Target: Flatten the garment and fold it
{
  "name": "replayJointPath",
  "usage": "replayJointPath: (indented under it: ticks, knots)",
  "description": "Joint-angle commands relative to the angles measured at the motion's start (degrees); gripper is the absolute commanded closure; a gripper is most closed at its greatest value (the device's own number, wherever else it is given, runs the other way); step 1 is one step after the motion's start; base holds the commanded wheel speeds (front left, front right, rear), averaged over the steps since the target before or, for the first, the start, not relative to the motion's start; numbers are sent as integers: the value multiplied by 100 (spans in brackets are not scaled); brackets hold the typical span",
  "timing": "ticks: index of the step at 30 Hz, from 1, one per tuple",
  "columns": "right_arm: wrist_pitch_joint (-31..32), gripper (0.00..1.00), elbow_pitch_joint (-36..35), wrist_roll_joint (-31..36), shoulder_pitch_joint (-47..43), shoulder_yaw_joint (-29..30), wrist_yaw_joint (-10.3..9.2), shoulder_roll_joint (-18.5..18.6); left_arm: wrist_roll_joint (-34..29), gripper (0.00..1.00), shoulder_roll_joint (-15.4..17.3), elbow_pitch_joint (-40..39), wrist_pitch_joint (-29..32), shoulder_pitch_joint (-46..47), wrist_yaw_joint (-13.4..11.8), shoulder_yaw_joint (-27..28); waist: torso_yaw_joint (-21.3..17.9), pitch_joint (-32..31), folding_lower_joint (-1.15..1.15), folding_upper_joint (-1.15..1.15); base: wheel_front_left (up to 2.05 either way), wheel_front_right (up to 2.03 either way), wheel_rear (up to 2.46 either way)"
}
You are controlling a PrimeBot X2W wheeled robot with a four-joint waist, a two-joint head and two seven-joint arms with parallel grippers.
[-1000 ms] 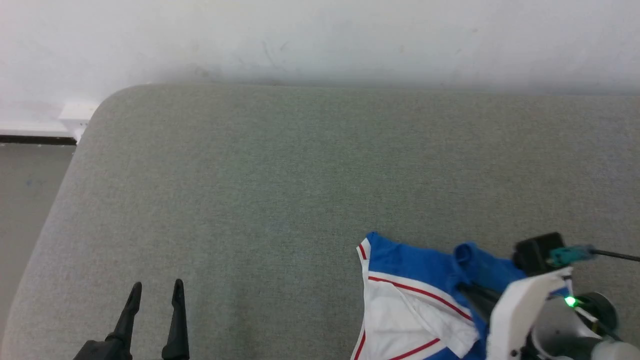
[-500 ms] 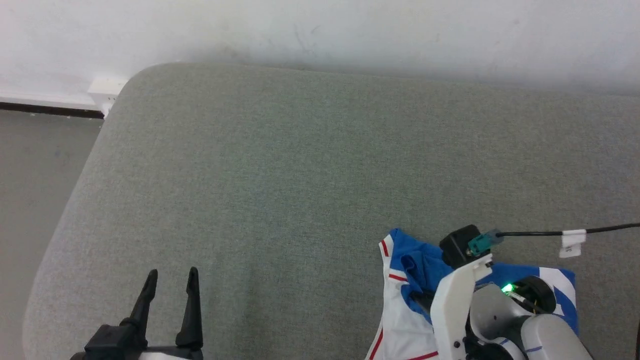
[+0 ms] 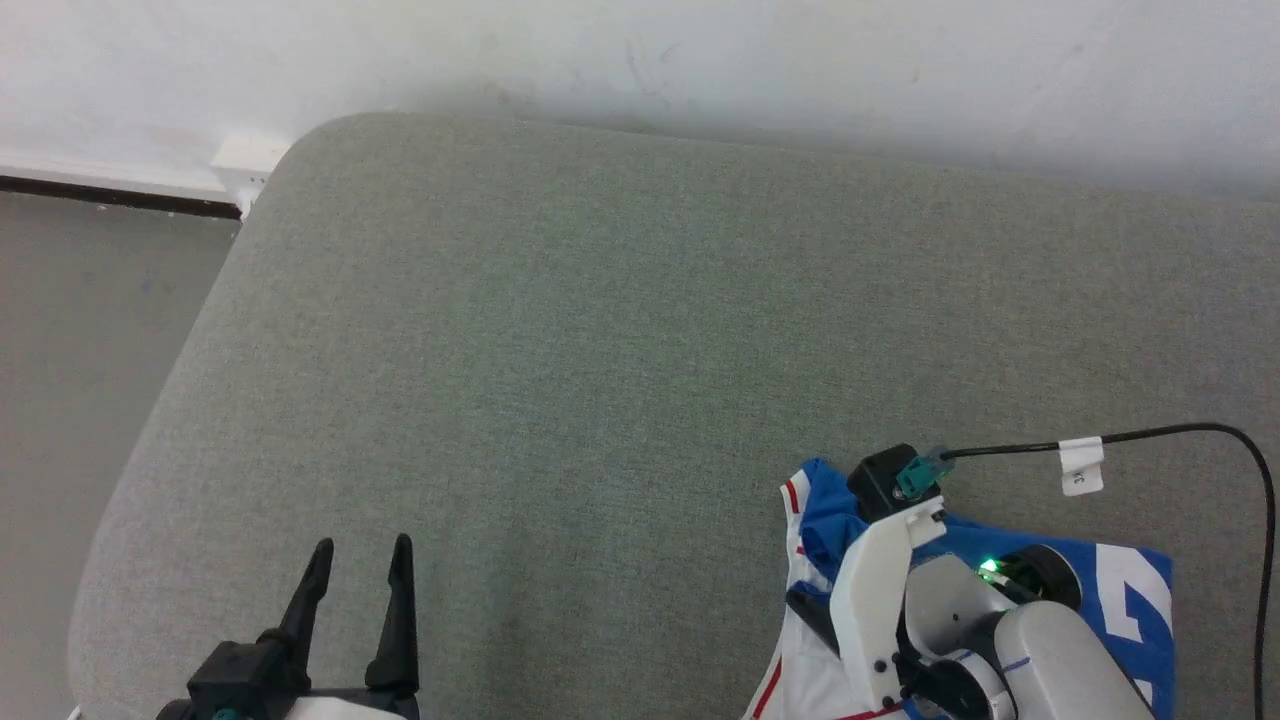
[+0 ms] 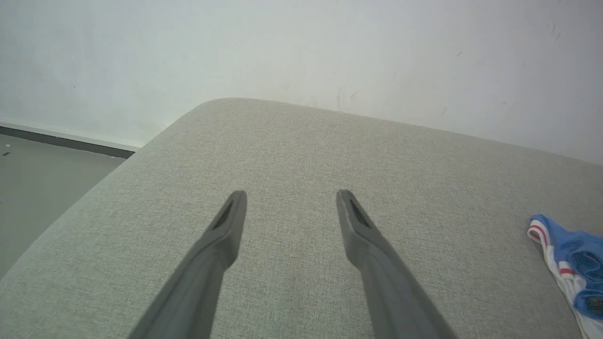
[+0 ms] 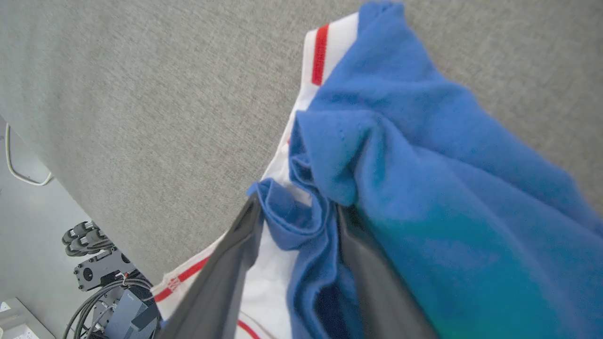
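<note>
Grey woven cloth covers the padded worktop point(image 3: 560, 330), which runs back to a scuffed white wall point(image 3: 700, 50) at 12 o'clock in the head view, with bare floor point(image 3: 80, 330) off its rounded corner at 9 o'clock.

The garment point(image 3: 822, 520) lies mostly flat, partly folded over, at about 4 o'clock, near the worktop's front edge. It shows blue body cloth, white trim with red stripes, and part of a white printed numeral point(image 3: 1135, 610) on its far side. The right forearm covers much of it.

In the right wrist view, the right gripper point(image 5: 297, 209) has its fingers spread, with a bunched blue fold lying between them. More blue cloth drapes over the finger at 3 o'clock. The fingers sit about as far apart as the left ones, so the fold looks straddled rather than squeezed — probably just let go, as the fingers are opening.

The left gripper point(image 3: 362, 545) hovers at 7 o'clock, spread and empty, well apart from the garment. It seems to be kept clear over bare worktop until a second corner is free to take.

A black cable point(image 3: 1150, 435) with a white tag loops from the right wrist toward 3 o'clock — it could snag if the arm sweeps wide. The folding looks under way.
</note>
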State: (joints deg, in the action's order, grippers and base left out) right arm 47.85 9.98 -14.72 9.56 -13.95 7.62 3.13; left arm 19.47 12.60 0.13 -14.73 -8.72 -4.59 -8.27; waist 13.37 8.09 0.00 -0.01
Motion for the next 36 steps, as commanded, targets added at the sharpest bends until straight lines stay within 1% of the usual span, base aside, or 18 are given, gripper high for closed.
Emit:
replayJointPath:
  ticks: [1,5,8,13,15,17,18,20,24,31,36]
  knots:
    - [-14,0,-2,-72,91,18,-13,1,32,0,-19,20,-26,30,25,19,-84,-32,0,1,0,0,0]
    - [26,0,-552,-417,58,302,-13,-9,20,0,2,-4,-26,-26,15,28,-267,-76,0,1,0,0,0]
    - [-1,0,-1144,-521,-116,741,-13,28,18,0,37,-47,-26,-49,9,50,-422,-101,0,1,0,0,0]
    - [-347,0,-2088,-273,-713,1791,-13,192,-12,0,79,-139,-26,-65,-28,67,-633,-107,0,1,0,0,0]
    - [-544,0,-2320,-201,-1040,2211,-13,202,-29,0,100,-173,-26,-81,-41,74,-688,-122,0,1,0,0,0]
    - [-759,0,-2450,-81,-1408,2491,-13,303,-36,0,119,-205,-26,-104,-53,93,-726,-147,0,1,0,0,0]
    - [-866,0,-2461,-52,-1586,2637,-13,305,-37,0,126,-223,-27,-123,-68,110,-754,-157,0,1,0,0,0]
    - [-1013,0,-2413,-105,-1848,2881,-13,195,-40,0,141,-265,-27,-178,-91,142,-809,-172,0,1,0,0,0]
    - [-1218,0,-2135,-174,-2048,2975,-13,65,-39,0,207,-329,-12,-269,-91,155,-872,-178,0,1,0,0,0]
    - [-1505,0,-1385,-214,-1752,2889,-13,-10,-63,0,320,-469,115,-251,-96,134,-778,-146,0,1,0,0,0]
    - [-1479,0,-730,-209,-1472,2903,-13,-21,-71,0,371,-510,179,-176,-72,90,-657,-63,0,1,0,0,0]
